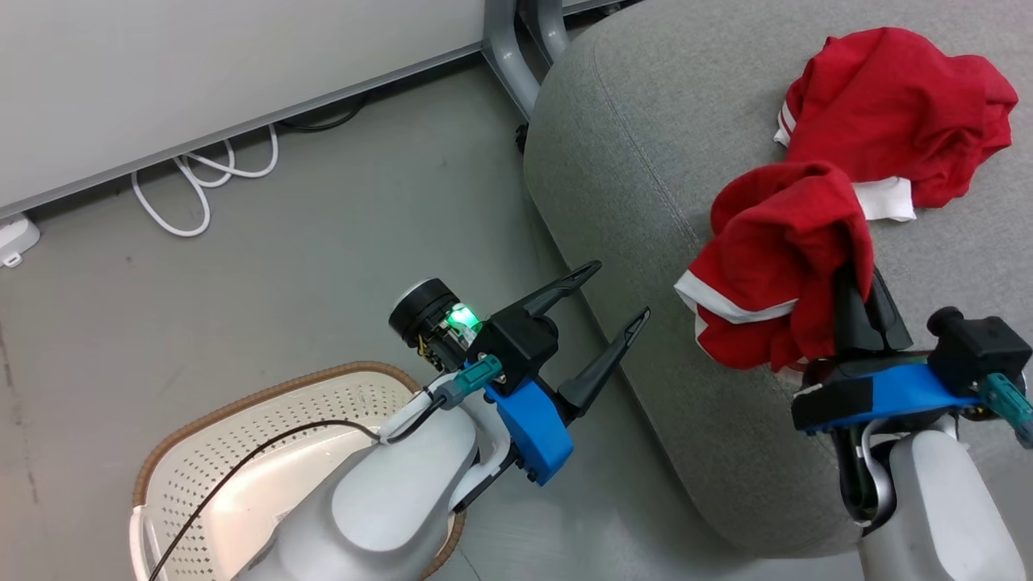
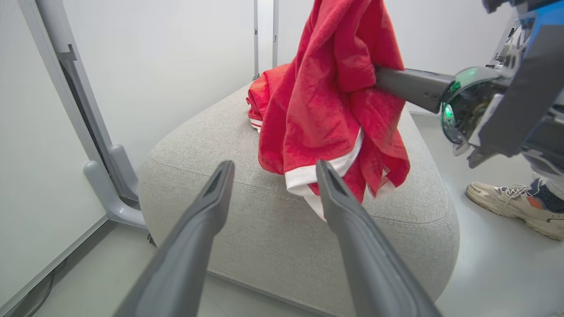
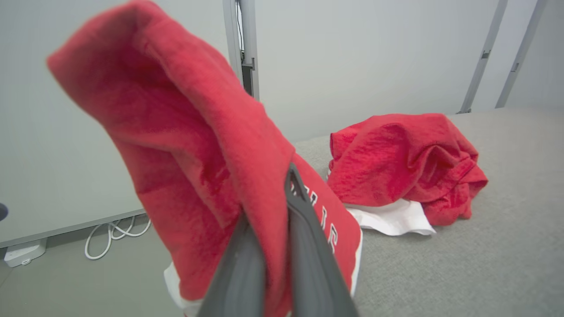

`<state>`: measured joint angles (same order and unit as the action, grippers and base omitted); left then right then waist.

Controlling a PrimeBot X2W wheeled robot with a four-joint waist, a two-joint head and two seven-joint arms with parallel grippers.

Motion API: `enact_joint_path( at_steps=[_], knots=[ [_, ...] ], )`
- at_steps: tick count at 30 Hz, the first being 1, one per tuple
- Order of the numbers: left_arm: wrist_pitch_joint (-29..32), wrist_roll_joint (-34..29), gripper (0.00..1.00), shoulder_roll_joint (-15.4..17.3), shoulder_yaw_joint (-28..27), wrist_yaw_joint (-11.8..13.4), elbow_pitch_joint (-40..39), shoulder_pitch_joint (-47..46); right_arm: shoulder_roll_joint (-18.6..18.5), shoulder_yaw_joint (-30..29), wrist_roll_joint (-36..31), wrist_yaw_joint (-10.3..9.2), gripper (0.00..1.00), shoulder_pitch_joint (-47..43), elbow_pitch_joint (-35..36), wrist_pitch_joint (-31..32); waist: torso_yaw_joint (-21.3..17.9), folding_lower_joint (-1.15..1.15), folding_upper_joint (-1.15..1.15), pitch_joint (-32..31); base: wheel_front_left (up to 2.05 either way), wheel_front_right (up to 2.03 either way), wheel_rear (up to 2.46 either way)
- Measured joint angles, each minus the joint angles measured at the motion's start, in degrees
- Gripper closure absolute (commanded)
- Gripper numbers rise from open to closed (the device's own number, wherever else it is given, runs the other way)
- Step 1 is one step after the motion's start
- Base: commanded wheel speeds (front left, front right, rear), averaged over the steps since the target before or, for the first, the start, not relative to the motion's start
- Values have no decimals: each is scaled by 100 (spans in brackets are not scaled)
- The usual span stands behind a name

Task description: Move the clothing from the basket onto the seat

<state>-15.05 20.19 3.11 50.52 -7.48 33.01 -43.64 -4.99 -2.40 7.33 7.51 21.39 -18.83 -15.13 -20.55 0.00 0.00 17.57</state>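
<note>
A red garment with white trim (image 1: 775, 266) (image 2: 326, 92) (image 3: 194, 167) hangs over the front edge of the grey seat (image 1: 646, 161) (image 2: 264, 211) (image 3: 484, 264), with my right gripper (image 1: 857, 282) (image 3: 282, 189) shut on it. A second red piece of clothing (image 1: 896, 105) (image 3: 401, 163) lies bunched on the seat farther back. My left gripper (image 1: 617, 294) (image 2: 273, 169) is open and holds nothing, poised over the floor between the seat and the cream basket (image 1: 242, 452) at lower left, which looks empty where it is visible.
White cables (image 1: 202, 177) lie on the floor by the wall. A grey metal leg (image 1: 508, 56) (image 2: 101, 176) stands beside the seat. A person's shoe (image 2: 515, 207) rests on the floor to the right of the seat in the left wrist view.
</note>
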Motion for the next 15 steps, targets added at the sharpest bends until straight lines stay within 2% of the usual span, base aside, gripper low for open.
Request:
enact_joint_path(
  at_steps=[6, 15],
  knots=[
    [0, 35, 0, 1, 79, 0, 15, -46, 86, -249, 1, 0, 100, -317, 224, -1, -127, 0, 0, 119, 0, 0, 0],
    [0, 62, 0, -2, 107, 0, 9, -108, 146, -267, -24, 0, 100, -346, 328, -1, -126, 0, 0, 197, 0, 0, 0]
  ],
)
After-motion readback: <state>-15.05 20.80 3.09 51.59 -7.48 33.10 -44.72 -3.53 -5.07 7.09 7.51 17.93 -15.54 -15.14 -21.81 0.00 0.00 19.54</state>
